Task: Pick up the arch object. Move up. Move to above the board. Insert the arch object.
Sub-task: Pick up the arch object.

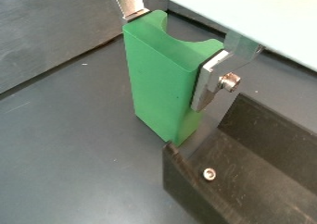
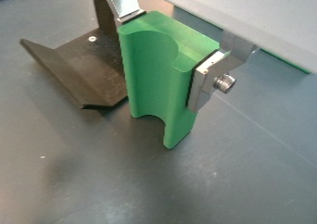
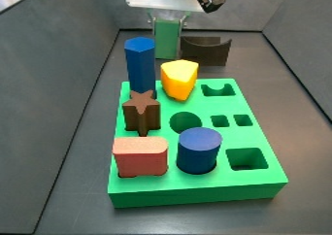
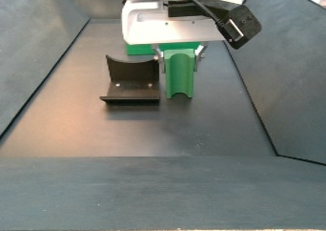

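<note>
The arch object (image 1: 155,80) is a tall green block with a curved groove all down one broad side. It stands upright on the dark floor beside the fixture (image 2: 81,70). My gripper (image 1: 171,50) is shut on it, one silver finger (image 1: 126,1) pressed on each narrow side near the block's upper end. In both side views the gripper (image 3: 166,25) (image 4: 180,52) comes straight down onto the arch object (image 3: 166,40) (image 4: 180,74). The board (image 3: 253,181), a wide green slab with shaped holes, lies nearer the camera in a side view, well apart from the arch object.
On the board stand a blue hexagonal prism (image 3: 139,62), a yellow block (image 3: 180,79), a brown star (image 3: 140,108), a pink block (image 3: 140,156) and a blue cylinder (image 3: 197,150). The fixture (image 3: 205,50) (image 4: 128,79) (image 1: 242,168) stands right next to the arch object. Sloping dark walls enclose the floor.
</note>
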### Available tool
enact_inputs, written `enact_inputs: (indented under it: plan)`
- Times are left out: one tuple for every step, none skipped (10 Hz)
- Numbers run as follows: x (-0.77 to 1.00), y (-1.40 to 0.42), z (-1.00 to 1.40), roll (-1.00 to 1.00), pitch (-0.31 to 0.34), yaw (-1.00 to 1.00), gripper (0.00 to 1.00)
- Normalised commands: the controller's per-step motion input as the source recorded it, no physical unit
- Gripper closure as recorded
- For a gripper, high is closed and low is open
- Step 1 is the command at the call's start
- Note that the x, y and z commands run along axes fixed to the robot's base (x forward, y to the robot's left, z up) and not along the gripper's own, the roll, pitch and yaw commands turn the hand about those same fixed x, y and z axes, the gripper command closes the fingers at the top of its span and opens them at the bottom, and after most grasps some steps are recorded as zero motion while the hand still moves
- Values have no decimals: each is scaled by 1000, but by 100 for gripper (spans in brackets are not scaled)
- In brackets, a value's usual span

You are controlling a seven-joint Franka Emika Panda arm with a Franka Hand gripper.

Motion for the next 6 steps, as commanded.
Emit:
enact_inputs:
  plan:
    - [0,0,0,0,0,0,100]
    - [0,0,0,0,0,0,100]
    - [0,0,0,0,0,0,100]
    - [0,0,0,0,0,0,100]
    - [0,0,0,0,0,0,100]
    - [0,0,0,0,0,0,100]
